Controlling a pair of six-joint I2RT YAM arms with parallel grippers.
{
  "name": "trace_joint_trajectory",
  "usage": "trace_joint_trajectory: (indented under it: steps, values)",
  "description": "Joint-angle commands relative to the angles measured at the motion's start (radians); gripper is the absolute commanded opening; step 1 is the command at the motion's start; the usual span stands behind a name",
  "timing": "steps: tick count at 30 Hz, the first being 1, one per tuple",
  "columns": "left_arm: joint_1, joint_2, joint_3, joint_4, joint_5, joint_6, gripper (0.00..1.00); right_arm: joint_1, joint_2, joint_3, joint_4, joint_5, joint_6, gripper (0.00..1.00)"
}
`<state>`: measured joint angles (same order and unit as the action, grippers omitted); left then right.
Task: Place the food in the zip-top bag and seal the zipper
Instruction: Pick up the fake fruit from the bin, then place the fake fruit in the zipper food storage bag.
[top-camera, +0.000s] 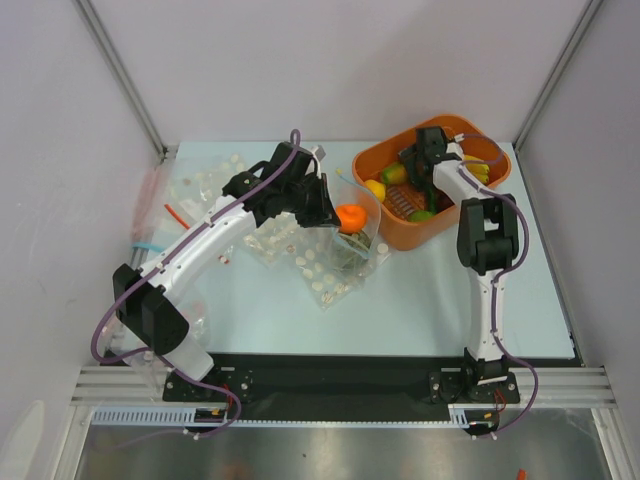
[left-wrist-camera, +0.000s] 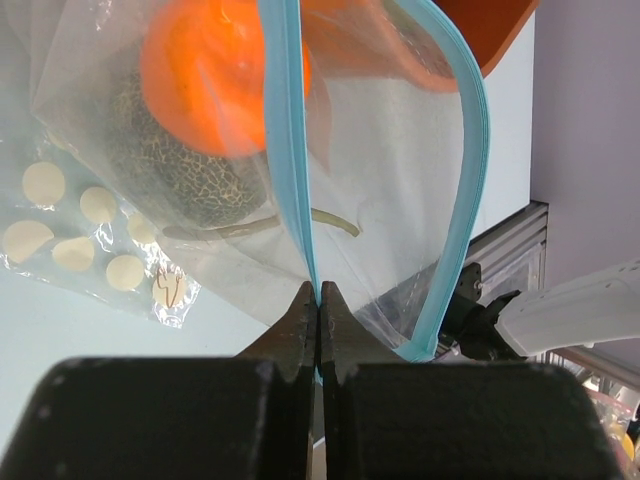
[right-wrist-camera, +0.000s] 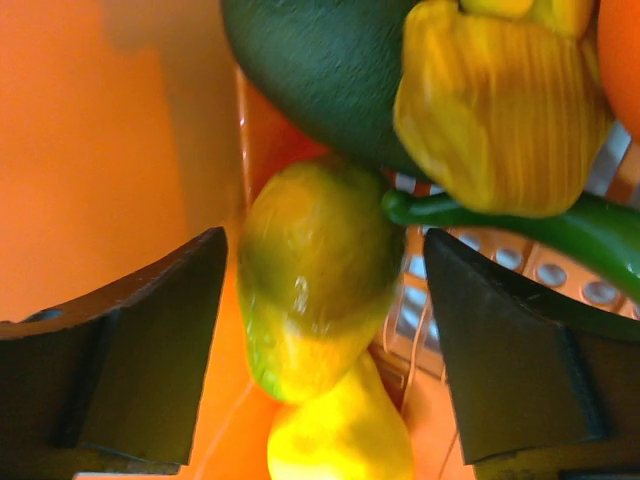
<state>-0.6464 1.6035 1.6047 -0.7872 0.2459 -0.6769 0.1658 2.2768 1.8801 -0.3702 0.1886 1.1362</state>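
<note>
Zipper (left-wrist-camera: 285, 150) clamped in left tool (left-wrist-camera: 318, 295) | right tool (right-wrist-camera: 325, 250) spread, mango (right-wrist-camera: 310, 290) between jaws | orange (left-wrist-camera: 215, 70) inside zip-top bag (left-wrist-camera: 390, 170)

Both arms were built alike: the left arm (top-camera: 215, 240) and the right arm (top-camera: 487, 310) had slim white links joined by bulky matt-black joint housings. A thin purple cable (top-camera: 96, 340) hung in loose loops along the left arm, and a second purple cable (top-camera: 529, 380) ran beside the right one. Each ended in a black base block (top-camera: 200, 385). The left pincer (left-wrist-camera: 318, 300) had black wedge-shaped fingers tapering to thin tips, ahead of a rounded matt body. The right pincer (right-wrist-camera: 325, 260) had broad black fingers with flat inner faces and bevelled edges.
</note>
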Motion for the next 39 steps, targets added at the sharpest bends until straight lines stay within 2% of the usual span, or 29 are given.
trace_joint_trajectory:
  steps: [1,7,10,18,22,27,32,39]
  values:
    - [0.005,-0.042,0.018,0.016,-0.026,-0.032,0.00,-0.003,-0.003,-0.008,0.120,0.054,0.031,0.76]
    - [0.004,-0.066,-0.002,0.009,-0.043,-0.044,0.00,-0.011,-0.036,-0.047,0.186,0.020,-0.004,0.51]
    - [0.004,-0.074,-0.002,0.006,-0.056,-0.041,0.00,-0.011,-0.094,-0.078,0.215,0.014,-0.041,0.44]
    - [0.004,-0.089,-0.017,0.022,-0.046,-0.029,0.00,-0.008,-0.331,-0.243,0.260,-0.060,-0.122,0.39]
    - [0.004,-0.093,-0.025,0.026,-0.043,-0.016,0.00,0.003,-0.460,-0.303,0.263,-0.093,-0.225,0.39]
    - [0.004,-0.091,-0.046,0.036,-0.034,-0.003,0.00,0.023,-0.633,-0.352,0.223,-0.242,-0.358,0.36]
    - [0.004,-0.088,-0.048,0.040,-0.017,0.007,0.00,0.099,-0.812,-0.433,0.223,-0.386,-0.527,0.37]
    - [0.004,-0.083,-0.045,0.029,-0.004,0.011,0.00,0.248,-0.993,-0.501,0.140,-0.374,-0.662,0.36]
